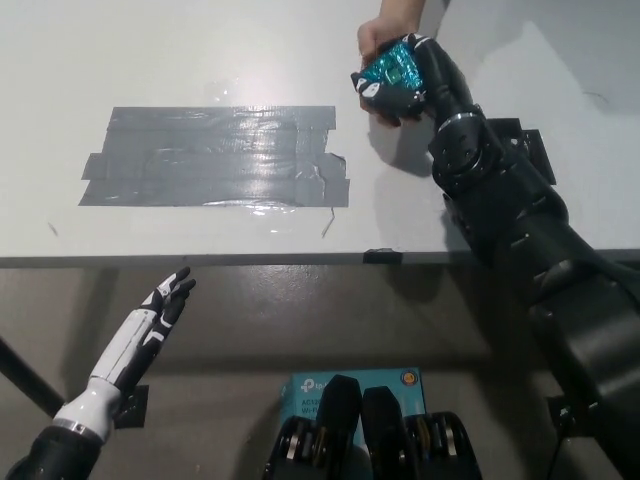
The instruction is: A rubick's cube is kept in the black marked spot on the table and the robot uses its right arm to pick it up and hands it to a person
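Teal box (pixel 352 385) on the floor, near centre: white logo and lettering on it, too small to read.

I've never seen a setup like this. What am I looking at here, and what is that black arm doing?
You are looking steeply down from a camera on a humanoid robot's head. Its black right hand reaches over a white table and meets a person's hand at the top edge; a glittery teal cube is held there. Its white left hand rests open below the table edge, holding nothing. Grey tape is stuck on the table, and the black marked spot is partly hidden by the arm.
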Motion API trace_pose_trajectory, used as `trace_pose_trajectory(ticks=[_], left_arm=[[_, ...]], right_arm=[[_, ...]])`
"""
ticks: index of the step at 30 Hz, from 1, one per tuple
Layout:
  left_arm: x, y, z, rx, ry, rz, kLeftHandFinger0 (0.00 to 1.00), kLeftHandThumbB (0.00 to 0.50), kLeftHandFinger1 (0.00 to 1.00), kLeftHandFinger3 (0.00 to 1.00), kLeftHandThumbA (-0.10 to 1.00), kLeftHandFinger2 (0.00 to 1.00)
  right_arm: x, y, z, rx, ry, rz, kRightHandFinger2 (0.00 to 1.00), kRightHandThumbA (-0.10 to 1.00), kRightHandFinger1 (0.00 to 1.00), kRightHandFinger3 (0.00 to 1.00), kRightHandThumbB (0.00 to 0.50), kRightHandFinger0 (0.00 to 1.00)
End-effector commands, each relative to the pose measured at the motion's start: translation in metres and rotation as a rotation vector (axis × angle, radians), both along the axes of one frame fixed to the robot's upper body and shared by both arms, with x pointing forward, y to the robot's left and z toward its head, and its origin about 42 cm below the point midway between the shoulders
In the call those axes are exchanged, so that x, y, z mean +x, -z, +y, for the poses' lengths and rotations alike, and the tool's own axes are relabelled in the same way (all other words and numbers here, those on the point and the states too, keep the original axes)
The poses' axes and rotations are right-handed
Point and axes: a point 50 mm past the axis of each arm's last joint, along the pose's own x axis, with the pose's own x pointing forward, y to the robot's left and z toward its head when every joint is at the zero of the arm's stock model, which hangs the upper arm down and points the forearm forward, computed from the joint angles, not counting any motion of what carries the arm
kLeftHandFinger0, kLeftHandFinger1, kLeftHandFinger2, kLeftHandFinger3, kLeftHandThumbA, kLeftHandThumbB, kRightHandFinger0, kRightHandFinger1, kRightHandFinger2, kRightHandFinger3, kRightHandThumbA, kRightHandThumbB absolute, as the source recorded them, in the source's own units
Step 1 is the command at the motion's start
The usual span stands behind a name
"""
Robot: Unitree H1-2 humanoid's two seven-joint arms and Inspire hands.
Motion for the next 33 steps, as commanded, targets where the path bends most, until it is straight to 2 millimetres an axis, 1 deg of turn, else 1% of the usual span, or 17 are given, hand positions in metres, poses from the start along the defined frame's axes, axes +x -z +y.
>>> trace_pose_trajectory(ticks=[1,2,3,4,6,9,14,19,20,21,25,27,29,30,31,32,33], left_arm=[[0.007,-0.018,0.004,0.033,0.020,-0.080,1.00,0.312,1.00,1.00,1.00,1.00],[0.007,-0.018,0.004,0.034,0.020,-0.080,1.00,0.311,1.00,1.00,1.00,1.00],[0.007,-0.018,0.004,0.033,0.021,-0.080,1.00,0.314,1.00,1.00,1.00,1.00],[0.007,-0.018,0.004,0.033,0.021,-0.080,1.00,0.316,1.00,1.00,1.00,1.00],[0.006,-0.017,0.003,0.030,0.025,-0.081,1.00,0.302,1.00,1.00,1.00,1.00],[0.008,-0.019,0.002,0.029,0.030,-0.086,1.00,0.306,1.00,1.00,1.00,1.00],[0.007,-0.017,0.002,0.024,0.024,-0.080,1.00,0.291,1.00,1.00,1.00,1.00],[0.005,-0.014,0.003,0.028,0.023,-0.074,1.00,0.304,1.00,1.00,1.00,1.00],[0.005,-0.014,0.003,0.031,0.023,-0.074,1.00,0.297,1.00,1.00,1.00,1.00],[0.005,-0.014,0.002,0.034,0.024,-0.072,1.00,0.297,1.00,1.00,1.00,1.00],[0.005,-0.012,0.001,0.031,0.021,-0.061,1.00,0.300,1.00,1.00,1.00,1.00],[0.005,-0.010,0.002,0.027,0.020,-0.060,1.00,0.295,1.00,1.00,1.00,1.00],[0.002,-0.007,0.001,0.022,0.019,-0.055,1.00,0.301,1.00,1.00,1.00,1.00],[0.000,-0.005,0.002,0.027,0.016,-0.046,1.00,0.295,1.00,1.00,1.00,1.00],[-0.001,-0.004,0.002,0.031,0.015,-0.042,1.00,0.294,1.00,1.00,1.00,1.00],[-0.005,-0.001,0.002,0.034,0.014,-0.035,1.00,0.280,1.00,1.00,1.00,1.00],[-0.006,0.000,0.002,0.034,0.014,-0.031,1.00,0.278,1.00,1.00,1.00,1.00]], right_arm=[[0.005,-0.025,0.012,-0.052,-0.061,0.003,1.00,0.33,0.93,1.00,0.388,0.62],[0.005,-0.024,0.012,-0.046,-0.071,0.030,1.00,0.38,1.00,1.00,0.392,0.77],[0.006,-0.022,0.010,-0.035,-0.083,0.066,1.00,0.47,1.00,1.00,0.437,0.95],[0.006,-0.021,0.008,-0.024,-0.090,0.088,1.00,0.52,1.00,1.00,0.465,1.00],[0.006,-0.018,0.002,-0.044,-0.078,0.093,1.00,0.69,1.00,1.00,0.500,1.00],[0.009,-0.027,-0.009,-0.032,-0.063,0.038,1.00,0.76,1.00,1.00,0.500,1.00],[0.014,-0.048,-0.021,-0.010,-0.043,-0.053,1.00,0.78,1.00,1.00,0.500,1.00],[0.013,-0.084,-0.042,0.047,-0.036,-0.238,1.00,0.80,1.00,1.00,0.500,1.00],[0.010,-0.090,-0.045,0.063,-0.043,-0.273,1.00,0.78,1.00,1.00,0.473,1.00],[0.002,-0.100,-0.052,0.090,-0.058,-0.335,1.00,0.75,1.00,1.00,0.438,1.00],[-0.034,-0.123,-0.065,0.123,-0.089,-0.477,1.00,0.78,1.00,1.00,0.440,1.00],[-0.068,-0.134,-0.076,0.154,-0.139,-0.606,1.00,0.77,1.00,1.00,0.428,1.00],[-0.100,-0.132,-0.084,0.200,-0.174,-0.657,1.00,0.78,1.00,1.00,0.430,1.00],[-0.126,-0.126,-0.089,0.198,-0.180,-0.672,1.00,0.86,1.00,1.00,0.431,1.00],[-0.138,-0.123,-0.091,0.195,-0.181,-0.680,1.00,0.87,1.00,1.00,0.432,1.00],[-0.164,-0.114,-0.095,0.171,-0.181,-0.715,1.00,0.87,1.00,1.00,0.411,1.00],[-0.173,-0.109,-0.096,0.166,-0.182,-0.724,1.00,0.88,1.00,1.00,0.410,1.00]])
